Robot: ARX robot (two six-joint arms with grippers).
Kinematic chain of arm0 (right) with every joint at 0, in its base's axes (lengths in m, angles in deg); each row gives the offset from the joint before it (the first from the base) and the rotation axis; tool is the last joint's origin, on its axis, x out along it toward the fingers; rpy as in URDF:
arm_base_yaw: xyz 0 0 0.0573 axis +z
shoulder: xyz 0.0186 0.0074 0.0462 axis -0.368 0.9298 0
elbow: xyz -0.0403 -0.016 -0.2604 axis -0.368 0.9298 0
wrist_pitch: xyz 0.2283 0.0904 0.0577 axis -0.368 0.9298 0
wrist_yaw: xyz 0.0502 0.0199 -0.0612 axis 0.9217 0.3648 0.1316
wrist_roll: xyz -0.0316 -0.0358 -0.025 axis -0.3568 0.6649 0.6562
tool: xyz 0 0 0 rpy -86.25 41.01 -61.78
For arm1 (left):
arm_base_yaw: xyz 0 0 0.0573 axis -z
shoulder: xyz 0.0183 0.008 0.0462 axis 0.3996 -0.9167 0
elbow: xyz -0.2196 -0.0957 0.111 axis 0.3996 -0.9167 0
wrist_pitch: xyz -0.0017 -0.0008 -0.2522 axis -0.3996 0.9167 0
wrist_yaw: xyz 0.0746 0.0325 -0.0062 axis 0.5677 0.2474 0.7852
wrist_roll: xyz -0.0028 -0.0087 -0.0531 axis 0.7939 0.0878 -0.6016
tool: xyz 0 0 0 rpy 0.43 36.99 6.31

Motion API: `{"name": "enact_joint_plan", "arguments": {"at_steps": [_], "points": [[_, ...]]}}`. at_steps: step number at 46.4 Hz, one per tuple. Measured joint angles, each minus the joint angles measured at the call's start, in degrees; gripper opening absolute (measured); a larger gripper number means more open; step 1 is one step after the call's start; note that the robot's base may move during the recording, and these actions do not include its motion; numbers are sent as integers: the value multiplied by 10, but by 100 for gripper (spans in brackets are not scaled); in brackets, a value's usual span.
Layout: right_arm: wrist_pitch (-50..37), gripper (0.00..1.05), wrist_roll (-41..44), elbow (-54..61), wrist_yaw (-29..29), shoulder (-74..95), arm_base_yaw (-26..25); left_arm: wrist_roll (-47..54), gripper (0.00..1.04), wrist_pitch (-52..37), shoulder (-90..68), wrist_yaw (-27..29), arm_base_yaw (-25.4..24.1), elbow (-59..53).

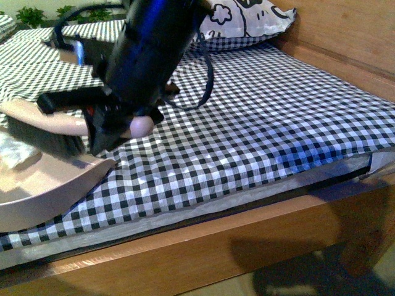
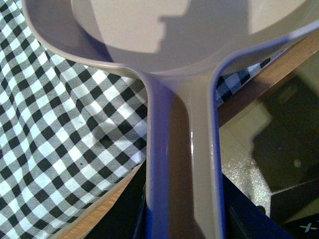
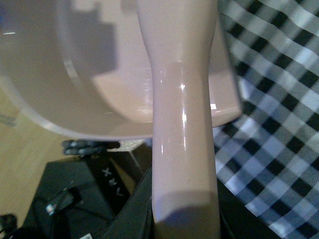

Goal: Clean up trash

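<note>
Pink plastic in both sets of fingers: closed on the dustpan (image 1: 37, 191) handle at the left gripper (image 2: 182, 204), closed on the brush (image 1: 58, 123) handle at the right gripper (image 3: 184, 219). Looks mid-sweep, not finished: trash (image 1: 8, 151) a white wad at 9 o'clock of the front view, beside the bristles inside the pan, with carrying off and dumping left. Reads "ARX" (image 3: 113, 181), upside down on black housing; nothing legible on the printed pillow (image 1: 247, 18).

Brush (image 1: 52, 132) above dustpan (image 1: 43, 191), pillow (image 1: 244, 21) far behind, on bed (image 1: 259, 135)
</note>
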Motion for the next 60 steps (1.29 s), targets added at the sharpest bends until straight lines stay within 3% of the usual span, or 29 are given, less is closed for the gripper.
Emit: {"name": "enact_joint_plan", "arguments": {"at_steps": [4, 12, 19, 21, 25, 36, 41, 48, 60], "points": [[5, 19, 28, 19, 21, -49, -14, 0, 27, 0, 0, 0, 0, 0], [-60, 19, 46, 87, -72, -123, -77, 0, 27, 0, 0, 0, 0, 0], [-177, 19, -6, 189, -156, -155, -129, -4, 27, -6, 0, -7, -1, -2], [-204, 19, -29, 217, -155, -174, -142, -34, 27, -71, 5, -41, -6, -28], [-254, 19, -70, 285, -142, -242, -178, -125, 27, -161, 17, -40, -8, -42], [-267, 19, -162, 391, -91, -473, -282, -329, 27, -191, 106, 80, 2, -31], [-257, 19, -180, 409, -76, -529, -299, -363, 27, -178, 159, 123, 26, -30], [-231, 19, -212, 453, -49, -659, -315, -391, 27, -124, 284, 214, 111, -26], [-215, 19, -239, 469, -71, -766, -306, -398, 27, -47, 422, 351, 252, -12]]}}
